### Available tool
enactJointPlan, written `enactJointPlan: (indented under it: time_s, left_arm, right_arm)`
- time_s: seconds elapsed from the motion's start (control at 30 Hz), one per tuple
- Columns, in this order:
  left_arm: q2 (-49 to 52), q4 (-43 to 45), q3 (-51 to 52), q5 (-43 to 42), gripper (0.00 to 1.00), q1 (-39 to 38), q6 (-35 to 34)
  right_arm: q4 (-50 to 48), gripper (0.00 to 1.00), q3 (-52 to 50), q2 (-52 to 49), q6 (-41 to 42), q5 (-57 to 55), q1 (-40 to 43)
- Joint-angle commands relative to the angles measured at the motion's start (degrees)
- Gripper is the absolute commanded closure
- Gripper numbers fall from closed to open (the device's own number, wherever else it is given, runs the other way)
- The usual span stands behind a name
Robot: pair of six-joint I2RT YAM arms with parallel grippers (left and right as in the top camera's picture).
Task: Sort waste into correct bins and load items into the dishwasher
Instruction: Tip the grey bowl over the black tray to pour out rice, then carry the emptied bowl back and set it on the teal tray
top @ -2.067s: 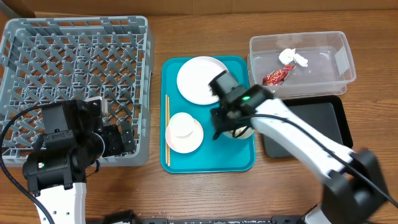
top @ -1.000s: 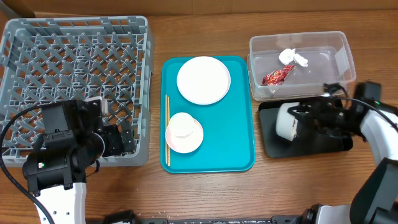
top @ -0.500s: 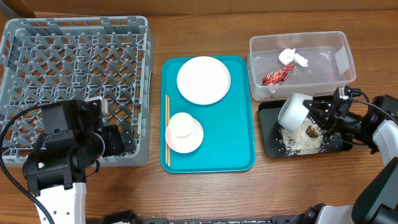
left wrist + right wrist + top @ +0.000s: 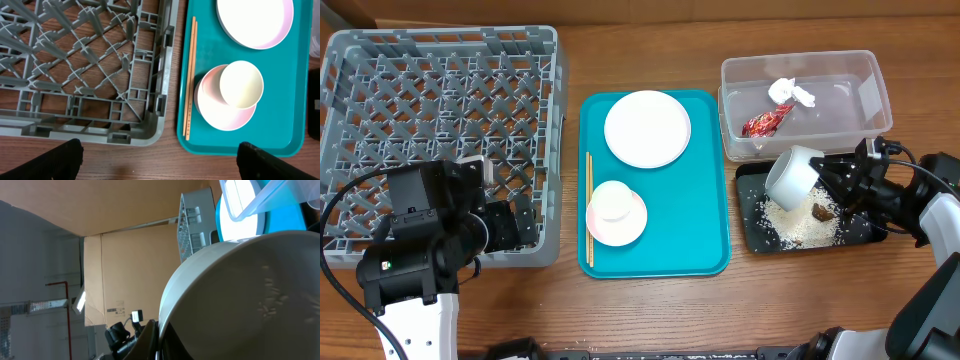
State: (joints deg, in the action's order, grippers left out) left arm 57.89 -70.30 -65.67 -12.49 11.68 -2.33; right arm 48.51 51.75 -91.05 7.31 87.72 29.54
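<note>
The right gripper (image 4: 832,183) holds the pale bowl (image 4: 793,176) tilted above the 10 o'clock corner of the black tray (image 4: 752,238). Its fingers seem to pinch the rim, though they are dark and hard to see. Rice grains (image 4: 798,226) and a brown lump (image 4: 819,210) lie on this tray. The left gripper (image 4: 160,157) hangs at the 5 o'clock corner of the grey dish rack (image 4: 100,75), with its fingers spread wide.

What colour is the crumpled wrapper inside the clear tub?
The wrapper is shiny red; the overhead view shows it best.
</note>
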Motion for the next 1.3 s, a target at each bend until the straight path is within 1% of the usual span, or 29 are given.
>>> enactJointPlan:
  time_s: [0.0, 0.5, 0.57, 0.6, 0.7, 0.73, 0.77, 0.83, 1.2, 1.27]
  left_arm:
    - [0.0, 0.0, -1.1, -1.1, 0.0, 0.3, 1.5]
    - [0.0, 0.0, -1.1, -1.1, 0.0, 0.3, 1.5]
    - [0.0, 0.1, -1.1, -1.1, 0.0, 0.3, 1.5]
    - [0.0, 0.1, -1.1, -1.1, 0.0, 0.3, 1.5]
    - [0.0, 0.0, -1.1, -1.1, 0.0, 0.3, 1.5]
    - [0.0, 0.0, -1.1, -1.1, 0.0, 0.3, 1.5]
    - [0.0, 0.0, -1.1, -1.1, 0.0, 0.3, 1.5]
    - [0.0, 0.0, -1.1, -1.1, 0.0, 0.3, 1.5]
    - [0.0, 0.1, -1.1, -1.1, 0.0, 0.3, 1.5]
    - [0.0, 0.1, -1.1, -1.1, 0.0, 0.3, 1.5]
  right_arm:
    - [-0.3, 0.96, -0.3, 0.5, 0.1, 2.2, 0.1]
    - [-0.3, 0.96, -0.3, 0.5, 0.1, 1.8, 0.1]
    - [-0.3, 0.9, -0.3, 0.5, 0.2, -1.0, 0.1]
    - [-0.3, 0.89, -0.3, 0.5, 0.2, -2.1, 0.1]
    - [-0.3, 0.91, -0.3, 0.5, 0.2, -3.5, 0.1]
    - [-0.3, 0.96, -0.3, 0.5, 0.1, -3.0, 0.1]
    - [-1.7, 0.96, -0.3, 0.5, -3.7, 2.5, 0.1]
    - [-2.0, 0.96, 0.0, 0.7, -8.0, 2.3, -0.7]
    - [-2.0, 0.96, 0.0, 0.6, -8.2, 2.2, -1.3]
    - [-1.9, 0.96, 0.0, 0.6, -8.2, 0.8, -1.4]
